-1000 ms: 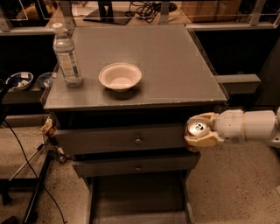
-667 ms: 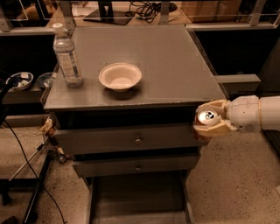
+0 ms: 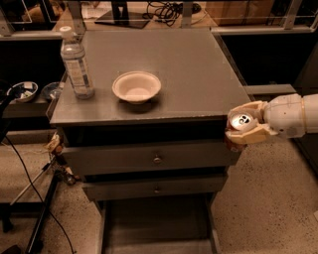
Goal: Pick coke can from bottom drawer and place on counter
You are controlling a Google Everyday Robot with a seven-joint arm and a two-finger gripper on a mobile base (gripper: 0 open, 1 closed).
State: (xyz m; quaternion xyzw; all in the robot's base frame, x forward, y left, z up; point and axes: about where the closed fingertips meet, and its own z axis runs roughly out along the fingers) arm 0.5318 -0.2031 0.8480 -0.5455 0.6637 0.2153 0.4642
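Looks like a robotics lab to me: speckled floor [image 3: 268,208], loose cables [image 3: 166,7], a stand's legs [image 3: 42,213], and a robot gripper [image 3: 237,127] clutching a coke can [image 3: 243,120] beside the drawer cabinet's [image 3: 149,159] right front corner.

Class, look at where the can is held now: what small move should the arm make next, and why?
Probably raise it slightly and move inward over the counter. The gripper, shut on the coke can, sits just off the front right corner, not yet above the top.
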